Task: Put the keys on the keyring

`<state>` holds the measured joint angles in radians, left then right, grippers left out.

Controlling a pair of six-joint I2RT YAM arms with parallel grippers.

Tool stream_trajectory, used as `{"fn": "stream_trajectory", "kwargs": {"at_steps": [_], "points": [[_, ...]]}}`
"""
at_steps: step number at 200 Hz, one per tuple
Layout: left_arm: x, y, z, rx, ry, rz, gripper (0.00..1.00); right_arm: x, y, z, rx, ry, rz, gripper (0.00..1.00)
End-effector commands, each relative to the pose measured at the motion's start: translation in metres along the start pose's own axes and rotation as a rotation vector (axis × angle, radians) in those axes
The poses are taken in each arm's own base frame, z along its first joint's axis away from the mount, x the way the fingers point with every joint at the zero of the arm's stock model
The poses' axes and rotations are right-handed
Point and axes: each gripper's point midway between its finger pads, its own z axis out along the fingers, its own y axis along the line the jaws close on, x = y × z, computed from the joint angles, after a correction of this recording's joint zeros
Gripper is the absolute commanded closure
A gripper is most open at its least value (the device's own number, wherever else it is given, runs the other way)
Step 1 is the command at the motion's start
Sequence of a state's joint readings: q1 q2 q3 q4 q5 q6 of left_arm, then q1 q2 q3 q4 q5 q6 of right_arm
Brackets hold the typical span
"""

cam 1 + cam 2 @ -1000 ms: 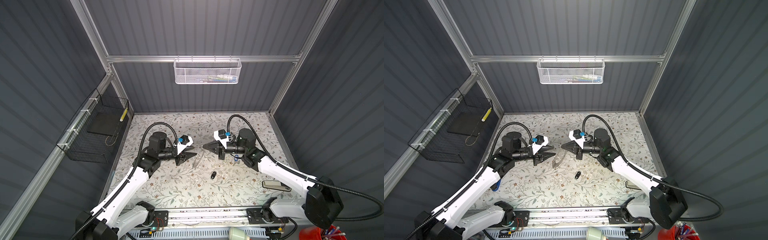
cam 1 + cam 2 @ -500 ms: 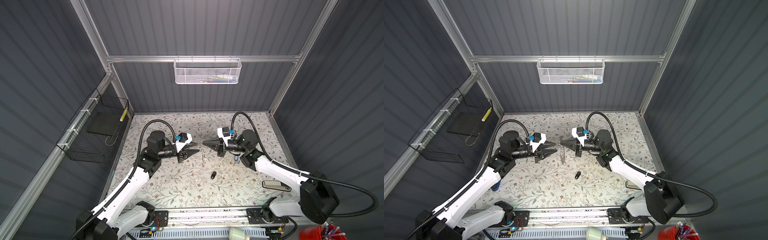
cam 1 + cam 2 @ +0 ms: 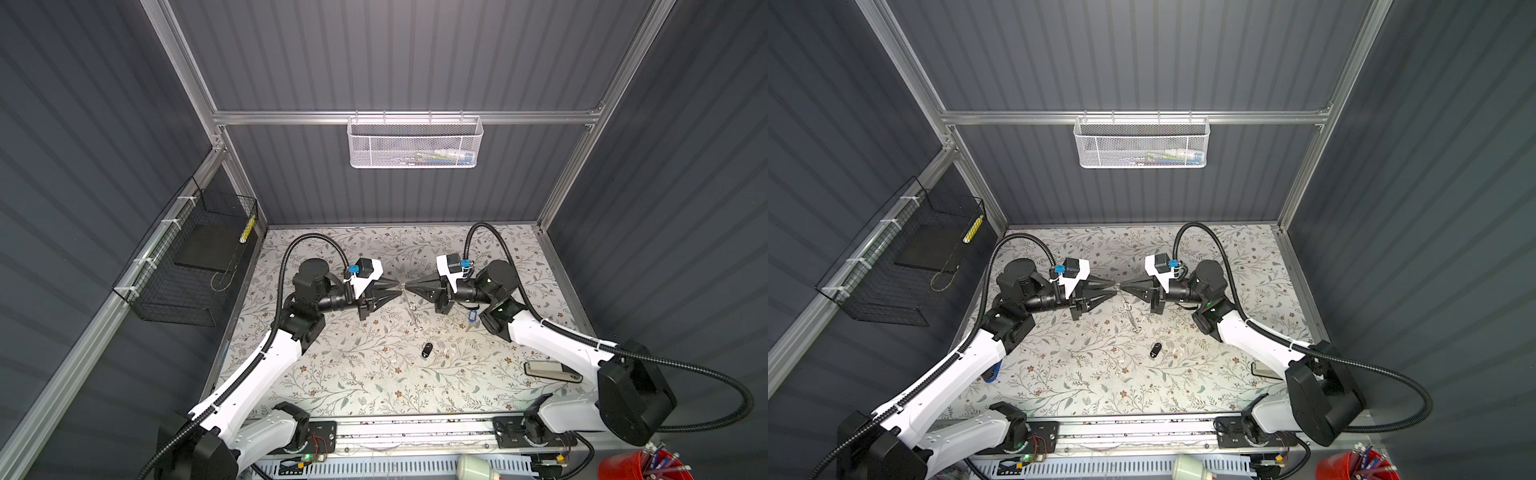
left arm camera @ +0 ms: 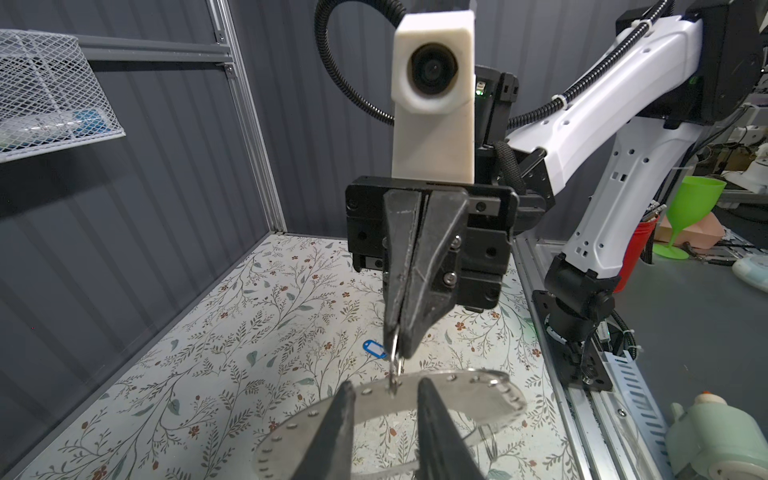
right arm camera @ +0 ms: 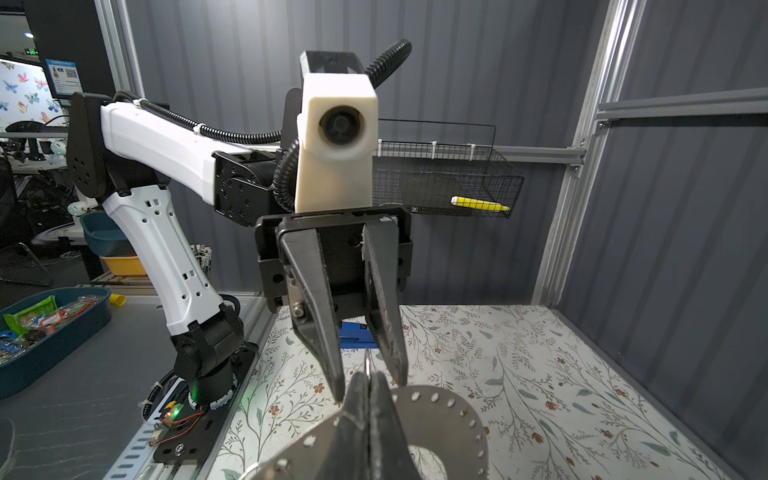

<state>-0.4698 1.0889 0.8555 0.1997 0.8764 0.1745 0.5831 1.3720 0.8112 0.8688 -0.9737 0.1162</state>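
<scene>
Horizontally, left hand (image 3: 400, 288) faces right hand (image 3: 407, 286), which pinches the keyring (image 4: 457, 395).

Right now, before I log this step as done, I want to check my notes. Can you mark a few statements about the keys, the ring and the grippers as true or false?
1. The black fob lies on the table, held by neither gripper. True.
2. The right gripper is open. False: it is shut on a small wire loop hooked into the keyring.
3. The left gripper has its jaws apart. True.
4. The blue-tagged key hangs on the keyring. False: it lies on the table, apart from the keyring.
</scene>
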Motion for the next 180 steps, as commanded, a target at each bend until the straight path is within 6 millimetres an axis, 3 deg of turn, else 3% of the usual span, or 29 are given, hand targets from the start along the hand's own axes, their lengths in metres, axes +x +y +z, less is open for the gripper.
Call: {"fn": "stream_trajectory", "kwargs": {"at_steps": [1, 53, 112, 180], "points": [[-0.003, -0.004, 0.001, 0.025, -0.021, 0.005, 0.76, -0.011, 0.002, 0.001, -0.027, -0.029, -0.032, 1.0], [-0.003, -0.007, 0.003, 0.042, -0.019, 0.011, 0.8, -0.014, 0.001, 0.003, -0.036, -0.044, -0.023, 1.0], [0.006, -0.008, 0.004, 0.046, 0.019, 0.017, 0.77, -0.017, 0.001, 0.003, -0.033, -0.051, -0.036, 1.0], [-0.002, -0.006, 0.007, 0.029, 0.002, 0.063, 0.88, -0.011, 0.0, 0.004, -0.04, -0.041, -0.019, 1.0]]}}
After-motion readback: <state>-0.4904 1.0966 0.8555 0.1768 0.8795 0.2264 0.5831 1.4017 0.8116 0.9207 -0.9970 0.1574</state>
